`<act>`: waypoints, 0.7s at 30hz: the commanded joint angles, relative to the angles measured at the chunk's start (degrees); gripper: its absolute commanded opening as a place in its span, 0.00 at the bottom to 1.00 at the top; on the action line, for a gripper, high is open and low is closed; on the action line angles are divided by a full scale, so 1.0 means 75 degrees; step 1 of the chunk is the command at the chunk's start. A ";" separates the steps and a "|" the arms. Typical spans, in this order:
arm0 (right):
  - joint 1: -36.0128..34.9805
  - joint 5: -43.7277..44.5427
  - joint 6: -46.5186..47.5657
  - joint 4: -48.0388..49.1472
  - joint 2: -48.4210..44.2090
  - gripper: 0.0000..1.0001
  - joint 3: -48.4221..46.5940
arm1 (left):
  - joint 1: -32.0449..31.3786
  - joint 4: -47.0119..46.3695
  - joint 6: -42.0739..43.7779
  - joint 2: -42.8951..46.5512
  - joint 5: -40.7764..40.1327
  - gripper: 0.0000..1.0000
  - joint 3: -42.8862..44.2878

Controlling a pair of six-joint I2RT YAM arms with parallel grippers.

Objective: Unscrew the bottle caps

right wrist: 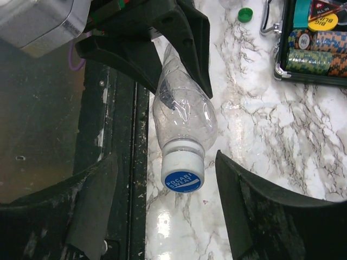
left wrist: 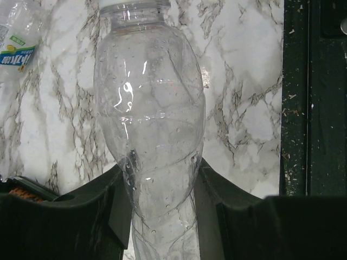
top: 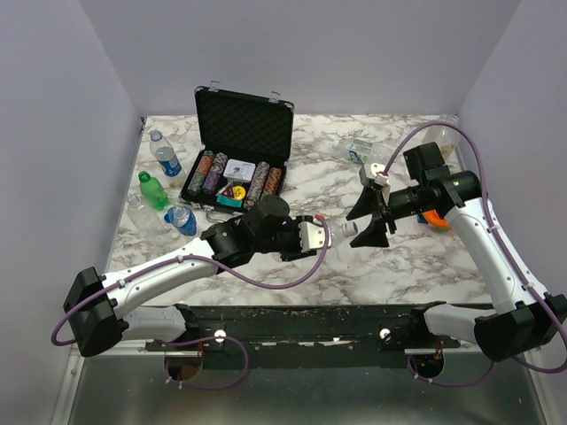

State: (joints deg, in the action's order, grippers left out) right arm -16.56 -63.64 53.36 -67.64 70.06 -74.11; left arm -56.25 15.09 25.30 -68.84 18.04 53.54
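A clear label-less bottle (left wrist: pixel 149 108) lies level above the table, with my left gripper (left wrist: pixel 160 165) shut on its lower body. In the top view that left gripper (top: pixel 317 237) points right, and the bottle's cap (top: pixel 348 228) faces my right gripper (top: pixel 361 221). The cap (right wrist: pixel 183 173) is white with a blue printed top and sits on the bottle's neck (right wrist: pixel 184 108). My right gripper (right wrist: pixel 165 162) stands open, its fingers (right wrist: pixel 255 211) on either side of the cap with a gap on both sides. A loose green cap (right wrist: pixel 245 14) lies on the marble.
An open black chip case (top: pixel 239 142) stands at the back centre. Several bottles (top: pixel 166 158), one of them green (top: pixel 152 190), stand at the left. A crushed bottle (top: pixel 361 150) and a clear one (top: pixel 434 142) lie at the back right. The black base rail (top: pixel 310 323) runs along the near edge.
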 commanded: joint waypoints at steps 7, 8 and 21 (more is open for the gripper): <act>0.0262 0.0035 -0.2635 0.1129 -0.0329 0.96 -0.0479 | -0.0047 -0.0430 0.0084 0.0167 -0.0964 0.00 -0.0154; 0.0320 0.0036 -0.3033 0.1329 -0.0400 0.97 -0.0444 | -0.0059 -0.0477 0.0072 0.0178 -0.1080 0.00 -0.0166; 0.0473 0.2076 -0.9084 0.3967 -0.0647 0.99 0.1185 | -0.0141 -0.1075 0.0037 0.0483 -0.1796 0.00 -0.0435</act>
State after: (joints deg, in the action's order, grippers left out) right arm -13.04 -48.01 -5.52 -41.76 64.31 -67.61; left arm -57.08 9.74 25.50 -66.50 6.94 50.85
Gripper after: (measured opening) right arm 0.996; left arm 0.489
